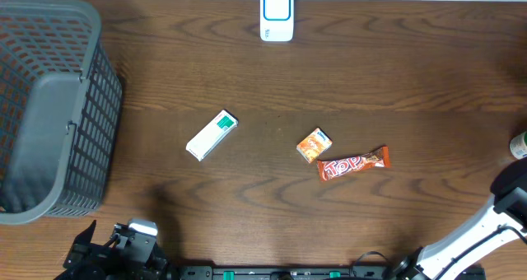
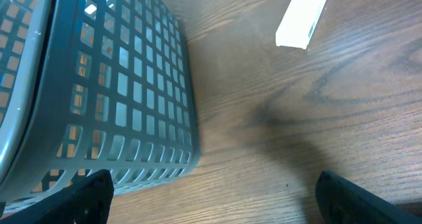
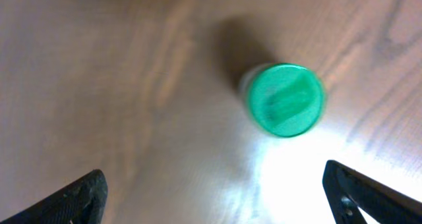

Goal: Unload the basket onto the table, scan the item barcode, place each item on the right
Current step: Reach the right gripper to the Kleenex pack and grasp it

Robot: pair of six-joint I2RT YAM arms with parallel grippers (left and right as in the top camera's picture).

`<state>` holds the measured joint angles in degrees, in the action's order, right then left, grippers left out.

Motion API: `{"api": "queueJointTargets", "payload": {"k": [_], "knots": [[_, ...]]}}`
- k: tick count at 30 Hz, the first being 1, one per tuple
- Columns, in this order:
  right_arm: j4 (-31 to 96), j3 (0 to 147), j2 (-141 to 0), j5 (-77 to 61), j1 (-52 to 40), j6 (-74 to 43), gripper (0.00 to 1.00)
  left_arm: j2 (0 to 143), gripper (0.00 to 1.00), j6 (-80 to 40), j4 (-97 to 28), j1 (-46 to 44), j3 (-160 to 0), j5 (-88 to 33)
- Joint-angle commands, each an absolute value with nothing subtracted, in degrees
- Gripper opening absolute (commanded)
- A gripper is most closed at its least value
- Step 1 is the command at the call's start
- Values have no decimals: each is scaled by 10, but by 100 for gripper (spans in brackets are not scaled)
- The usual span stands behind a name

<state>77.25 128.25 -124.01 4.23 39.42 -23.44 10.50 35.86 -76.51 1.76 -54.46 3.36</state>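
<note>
The white and blue barcode scanner (image 1: 277,14) stands at the far middle edge of the table. A white and green box (image 1: 212,135), a small orange box (image 1: 314,145) and a red candy bar (image 1: 352,164) lie mid-table. A green-capped bottle (image 3: 283,100) stands upright at the right edge, just ahead of my open right gripper (image 3: 217,197), apart from both fingers. My left gripper (image 2: 214,204) is open over bare wood at the front left, with the white and green box (image 2: 303,16) farther ahead.
A grey mesh basket (image 1: 49,107) fills the left side and sits close to the left finger (image 2: 86,197). The right arm (image 1: 494,218) reaches in from the front right corner. The bottle (image 1: 519,145) is partly cut off by the overhead view's edge.
</note>
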Motion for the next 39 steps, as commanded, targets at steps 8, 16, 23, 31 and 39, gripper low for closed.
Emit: {"api": "queueJointTargets", "payload": {"k": [8,16,23,31,39], "knots": [[851,1321,-1240,-79,140,-31,99,104,98,360,-765,15,-546,36],[835,1254,-1240,-138,-81,189,99,104,98,360,-765,15,-546,36],[758,1132,-1240,-136,-204,220,99,104,98,360,-765,15,-546,36],[688,1010,-1240,-136,-237,212,99,104,98,359,-765,15,-546,36],[627,918,-1240,-114,-241,171,99,104,98,360,-765,15,-546,36]]}}
